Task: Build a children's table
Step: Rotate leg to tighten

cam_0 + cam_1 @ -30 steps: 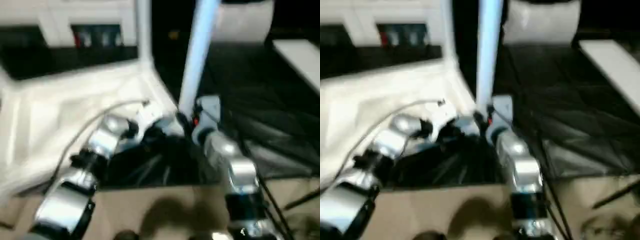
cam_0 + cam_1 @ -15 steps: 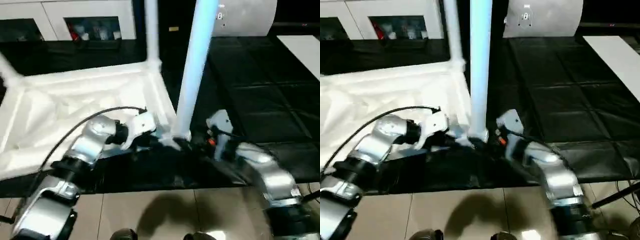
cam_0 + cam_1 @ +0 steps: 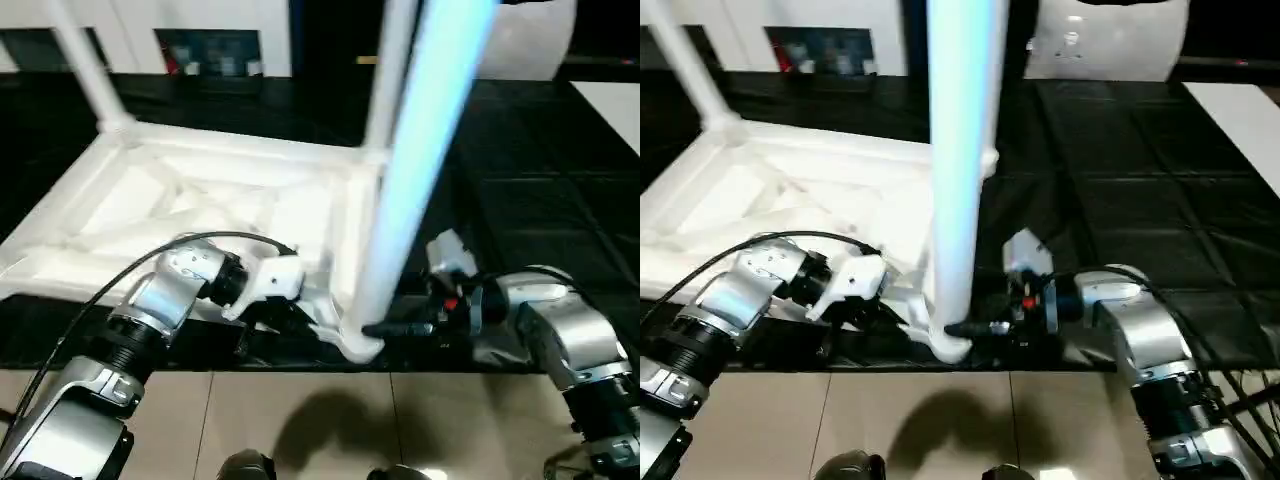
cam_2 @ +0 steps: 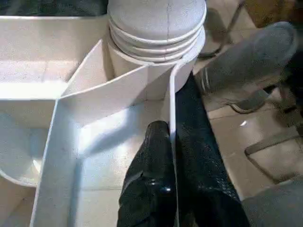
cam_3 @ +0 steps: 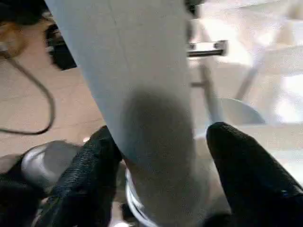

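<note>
The children's table lies upside down: a white ribbed tabletop (image 3: 200,200) on the black mat. One white leg (image 3: 420,170) stands in the near right corner socket (image 4: 156,28). Two more legs (image 3: 85,60) (image 3: 392,70) stand at the far corners. My left gripper (image 4: 168,130) is shut on the tabletop's thin rim wall beside that socket, also seen from above (image 3: 305,315). My right gripper (image 5: 161,135) reaches in from the right, low on the near leg (image 3: 960,150). Its fingers (image 5: 94,175) straddle the tube, one against it and the other a slim gap away.
White cabinets (image 3: 210,50) with dark openings line the back. A black mat (image 3: 520,180) spreads to the right, with tan floor tiles (image 3: 300,420) at the front. A white rounded object (image 3: 530,45) and a white board (image 3: 615,100) sit at the back right.
The camera has shifted. The tabletop has turned, bringing its far left leg into view and its near corner closer to the tiles. My right forearm has swung out sideways; both grippers stay at that corner.
</note>
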### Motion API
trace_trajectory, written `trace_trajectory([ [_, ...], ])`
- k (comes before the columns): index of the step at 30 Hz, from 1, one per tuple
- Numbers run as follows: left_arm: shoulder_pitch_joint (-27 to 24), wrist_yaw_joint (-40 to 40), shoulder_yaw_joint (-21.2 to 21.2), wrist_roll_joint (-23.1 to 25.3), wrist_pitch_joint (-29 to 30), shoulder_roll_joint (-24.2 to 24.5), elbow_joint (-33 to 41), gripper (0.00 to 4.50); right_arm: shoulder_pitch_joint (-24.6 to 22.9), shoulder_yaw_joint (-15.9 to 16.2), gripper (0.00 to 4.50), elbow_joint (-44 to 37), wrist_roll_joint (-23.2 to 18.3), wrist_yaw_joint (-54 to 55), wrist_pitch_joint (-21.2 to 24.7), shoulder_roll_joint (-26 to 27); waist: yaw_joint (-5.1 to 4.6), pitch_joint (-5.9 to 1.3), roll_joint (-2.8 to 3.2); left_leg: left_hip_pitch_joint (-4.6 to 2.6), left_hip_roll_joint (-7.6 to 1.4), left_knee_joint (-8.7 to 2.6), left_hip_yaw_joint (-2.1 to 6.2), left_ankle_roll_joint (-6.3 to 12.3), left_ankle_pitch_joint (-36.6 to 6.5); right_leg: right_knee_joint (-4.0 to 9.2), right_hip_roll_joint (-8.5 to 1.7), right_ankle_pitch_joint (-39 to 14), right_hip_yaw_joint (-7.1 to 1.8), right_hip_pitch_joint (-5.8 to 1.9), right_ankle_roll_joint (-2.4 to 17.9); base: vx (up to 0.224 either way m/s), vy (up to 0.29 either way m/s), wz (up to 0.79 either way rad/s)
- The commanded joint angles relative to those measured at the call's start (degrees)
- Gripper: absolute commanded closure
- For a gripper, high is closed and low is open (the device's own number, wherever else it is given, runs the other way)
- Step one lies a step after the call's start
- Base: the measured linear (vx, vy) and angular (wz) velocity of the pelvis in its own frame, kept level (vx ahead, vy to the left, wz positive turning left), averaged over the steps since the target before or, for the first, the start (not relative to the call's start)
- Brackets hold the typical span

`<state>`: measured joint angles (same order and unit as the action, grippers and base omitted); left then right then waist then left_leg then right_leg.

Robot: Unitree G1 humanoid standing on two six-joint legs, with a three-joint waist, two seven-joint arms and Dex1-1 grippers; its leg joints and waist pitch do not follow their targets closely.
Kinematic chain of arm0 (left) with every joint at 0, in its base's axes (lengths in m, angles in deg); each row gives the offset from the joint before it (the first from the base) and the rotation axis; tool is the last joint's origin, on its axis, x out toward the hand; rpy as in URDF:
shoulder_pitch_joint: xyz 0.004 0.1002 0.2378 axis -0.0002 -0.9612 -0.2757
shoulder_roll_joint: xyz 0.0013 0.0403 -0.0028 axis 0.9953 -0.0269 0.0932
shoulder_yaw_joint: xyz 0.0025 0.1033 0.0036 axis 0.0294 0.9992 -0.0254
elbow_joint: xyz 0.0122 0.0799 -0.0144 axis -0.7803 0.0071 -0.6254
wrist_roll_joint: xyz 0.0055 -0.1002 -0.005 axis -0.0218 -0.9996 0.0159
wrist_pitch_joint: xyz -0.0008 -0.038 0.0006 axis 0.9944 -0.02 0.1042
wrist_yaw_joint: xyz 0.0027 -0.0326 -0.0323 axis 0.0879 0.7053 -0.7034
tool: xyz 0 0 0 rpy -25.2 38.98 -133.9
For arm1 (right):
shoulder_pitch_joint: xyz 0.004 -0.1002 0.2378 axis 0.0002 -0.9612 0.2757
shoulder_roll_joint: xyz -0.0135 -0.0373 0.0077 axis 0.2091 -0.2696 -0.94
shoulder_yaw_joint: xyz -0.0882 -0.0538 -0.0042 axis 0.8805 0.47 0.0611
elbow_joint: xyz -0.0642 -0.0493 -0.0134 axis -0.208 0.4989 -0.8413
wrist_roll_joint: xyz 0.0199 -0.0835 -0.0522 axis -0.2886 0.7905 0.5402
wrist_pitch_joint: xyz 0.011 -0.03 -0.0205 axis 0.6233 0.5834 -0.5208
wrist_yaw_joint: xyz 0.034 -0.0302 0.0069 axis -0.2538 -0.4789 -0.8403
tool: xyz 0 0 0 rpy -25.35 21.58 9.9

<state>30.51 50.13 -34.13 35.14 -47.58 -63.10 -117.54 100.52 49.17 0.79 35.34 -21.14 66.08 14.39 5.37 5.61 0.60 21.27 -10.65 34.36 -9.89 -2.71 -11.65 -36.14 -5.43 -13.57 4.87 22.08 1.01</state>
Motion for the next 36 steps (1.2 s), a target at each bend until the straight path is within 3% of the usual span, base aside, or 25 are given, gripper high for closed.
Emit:
trace_trajectory([
  [1,-0.4,2.8,2.59,-0.02,-1.02,-0.41,0.76,4.5,0.73,0.54,1.68,-0.05,-0.37,-1.81,-0.53,-0.69,-0.29,-4.02,-1.01,-0.62,-3.13,-3.6,0.53,9.12,1.63,2.8,-3.82,5.97,-3.33,-2.53,17.71,0.0,0.0,0.0],
  [11,-0.71,3.59,3.06,-0.12,-1.92,-0.03,0.63,4.5,1.96,2.09,2.41,1.54,-1.58,-5.58,-0.02,-0.69,-0.05,-4.07,-1.17,-0.59,-3.14,-3.59,0.51,8.93,1.61,2.87,-3.87,5.49,-3.26,-2.58,17.85,0.0,0.0,0.0],
  [13,-0.66,3.68,3.22,0.03,-1.95,0.11,0.45,4.5,1.75,2.43,2.46,1.08,-2.07,-6.37,1.02,-1.08,0.07,-4.11,-1.18,-0.57,-3.14,-3.55,0.5,8.9,1.54,2.82,-3.86,5.74,-3.27,-2.65,17.94,0.0,0.0,0.0],
  [14,-0.65,3.63,3.24,0.09,-1.93,0.13,0.39,4.5,1.61,2.5,2.47,0.87,-2.17,-6.48,1.3,-1.17,0.19,-4.12,-0.86,-0.58,-3.14,-3.54,0.55,8.86,1.63,2.78,-3.87,5.77,-3.24,-2.63,17.94,0.0,0.0,0.0],
  [17,-0.65,3.17,3.19,0.15,-1.59,0.11,0.19,4.5,0.91,2.52,2.49,0.08,-2.5,-6.65,2.12,-1.31,0.27,-4.15,-1.05,-0.63,-3.17,-3.56,0.52,8.62,1.43,2.8,-3.87,5.98,-3.26,-2.64,18.08,0.0,0.0,0.0],
  [18,-0.67,2.72,2.97,0.07,-1.16,-0.05,0.07,4.5,0.6,2.43,2.49,-0.29,-2.64,-6.58,2.51,-1.27,0.36,-4.1,-0.6,-0.61,-3.17,-3.56,0.6,8.43,1.33,2.78,-3.88,5.87,-3.25,-2.61,18.12,0.0,0.0,0.0],
  [23,-0.17,-2.13,1.27,-0.25,3.51,-2.16,-0.6,4.5,-1.0,0.36,2.49,-3.14,-3.98,0.15,6.62,0.65,0.58,-4.08,-0.91,-0.65,-3.23,-3.56,0.55,8.44,1.75,2.79,-3.85,7.05,-3.35,-2.67,18.22,0.0,0.0,0.0],
  [26,0.78,-6.41,0.56,0.86,5.93,-3.61,-2.13,4.5,-1.52,-1.17,2.49,-3.5,-2.65,7.15,7.34,3.17,0.37,-3.73,-1.04,-0.52,-3.07,-3.99,0.58,6.77,-0.79,3.41,-4.0,2.04,-3.32,-2.72,17.26,0.0,0.0,0.0],
  [27,1.35,-8.57,0.13,1.3,7.61,-4.47,-3.13,4.5,-1.77,-1.62,2.49,-3.64,-1.69,10.38,7.35,4.46,0.14,-3.58,-0.99,-0.75,-3.03,-4.36,0.54,4.52,-4.29,4.19,-4.1,-3.84,-3.39,-2.64,16.05,0.0,0.0,0.0],
  [29,2.42,-12.24,-1.26,0.86,10.1,-6.73,-4.68,4.5,-2.1,-2.71,2.49,-3.94,-0.37,16.81,8.05,7.55,-0.32,-3.37,-1.02,-0.69,-2.96,-4.69,0.6,2.56,-6.25,4.63,-4.04,-7.52,-3.51,-2.56,14.8,0.0,0.0,0.0],
  [30,2.86,-13.69,-1.84,0.62,11.12,-7.67,-5.23,4.5,-2.15,-3.13,2.5,-4.0,0.11,19.35,8.66,8.82,-0.43,-3.38,-0.96,-0.81,-2.94,-4.75,0.66,2.08,-6.55,4.7,-4.05,-8.19,-3.48,-2.47,14.5,0.0,0.0,0.0],
  [32,4.31,-17.88,-2.77,0.86,12.51,-9.99,-7.23,4.5,-1.99,-3.7,2.5,-4.01,0.89,24.24,9.9,11.8,-1.03,-3.25,-1.23,-0.31,-2.72,-5.0,0.86,1.22,-6.5,4.88,-3.95,-10.42,-3.36,-2.73,13.18,0.0,0.0,0.0],
  [34,5.96,-23.26,-3.79,1.4,13.45,-12.74,-9.79,4.5,-1.31,-4.34,2.51,-3.36,2.31,30.68,11.03,15.65,-1.77,-2.96,-1.24,-0.49,-2.59,-5.1,0.75,0.74,-7.87,5.5,-3.86,-13.06,-3.56,-2.16,12.19,0.0,0.0,0.0],
  [35,7.12,-27.35,-4.72,1.56,14.0,-14.77,-11.6,4.5,-0.26,-4.92,2.51,-1.89,3.53,36.06,11.26,18.65,-1.83,-3.19,-1.35,-0.41,-2.44,-4.99,0.82,0.79,-7.7,5.59,-4.03,-14.02,-3.6,-2.51,11.57,0.0,0.0,0.0],
  [36,7.49,-28.69,-5.03,1.61,14.16,-15.41,-12.17,4.5,0.13,-5.11,2.51,-1.31,3.93,37.84,11.24,19.63,-2.0,-3.13,-1.36,-0.37,-2.35,-4.97,0.7,0.74,-6.97,5.61,-3.92,-13.75,-3.69,-2.31,11.35,0.0,0.0,0.0],
])
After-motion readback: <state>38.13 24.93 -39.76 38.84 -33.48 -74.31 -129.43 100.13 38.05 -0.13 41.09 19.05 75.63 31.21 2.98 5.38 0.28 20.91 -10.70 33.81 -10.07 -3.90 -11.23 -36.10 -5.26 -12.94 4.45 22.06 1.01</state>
